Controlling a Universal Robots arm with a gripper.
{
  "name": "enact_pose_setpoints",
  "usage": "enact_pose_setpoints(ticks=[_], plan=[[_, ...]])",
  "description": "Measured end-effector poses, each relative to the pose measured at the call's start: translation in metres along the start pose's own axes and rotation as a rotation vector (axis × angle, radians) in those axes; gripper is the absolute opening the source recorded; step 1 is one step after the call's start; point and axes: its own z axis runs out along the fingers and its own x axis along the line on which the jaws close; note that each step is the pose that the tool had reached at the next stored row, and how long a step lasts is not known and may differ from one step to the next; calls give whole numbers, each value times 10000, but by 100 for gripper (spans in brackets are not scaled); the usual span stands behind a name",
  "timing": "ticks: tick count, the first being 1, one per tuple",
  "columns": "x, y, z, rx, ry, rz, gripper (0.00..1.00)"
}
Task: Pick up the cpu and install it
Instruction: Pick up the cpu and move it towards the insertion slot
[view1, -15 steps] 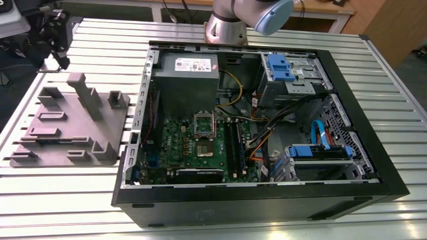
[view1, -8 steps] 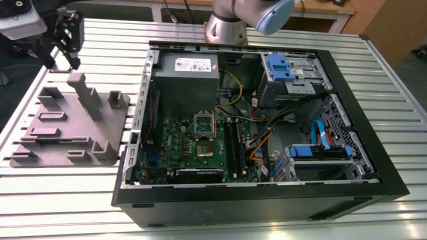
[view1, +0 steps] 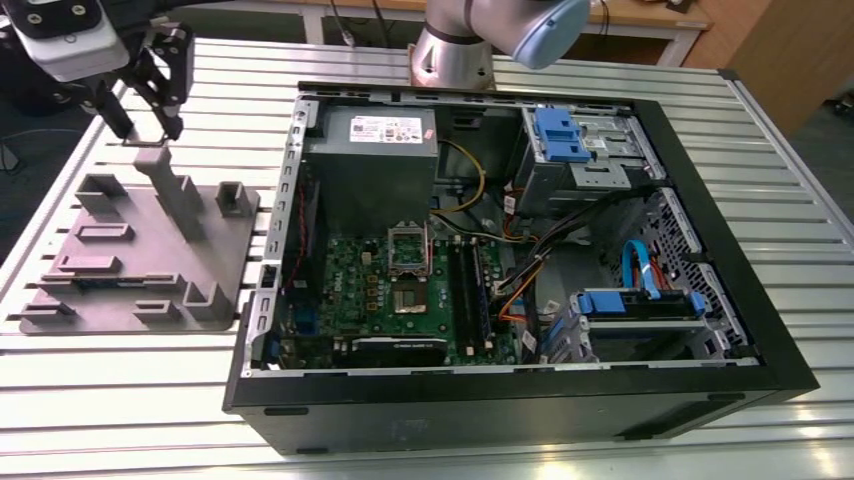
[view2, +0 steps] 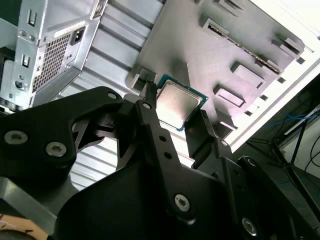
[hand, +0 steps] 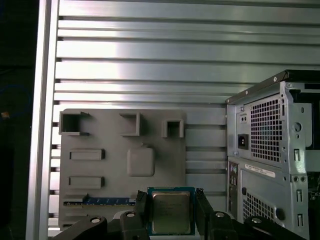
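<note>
Above the grey tray (hand: 115, 150), beside the open computer case (hand: 270, 150), the gripper (hand: 171, 199) is clamped on the cpu (hand: 171, 216)

One grey tray (hand: 115, 170), raised blocks and open brackets, flat on slatted metal table (hand: 150, 60). One cpu (hand: 171, 212), silver top, green rim, seen against the tray's edge, black gripper (hand: 171, 196) clamping two opposite sides. One computer case (hand: 270, 165), beside the tray, not touching.

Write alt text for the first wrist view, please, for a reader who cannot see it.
The gripper holds the cpu over a grey tray on a slatted metal table. A computer case stands beside the tray.
</note>
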Motion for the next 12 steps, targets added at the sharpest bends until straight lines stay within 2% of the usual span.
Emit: enact_pose_setpoints(ticks=[12], plan=[[-285,0,6,1,1,0,47]])
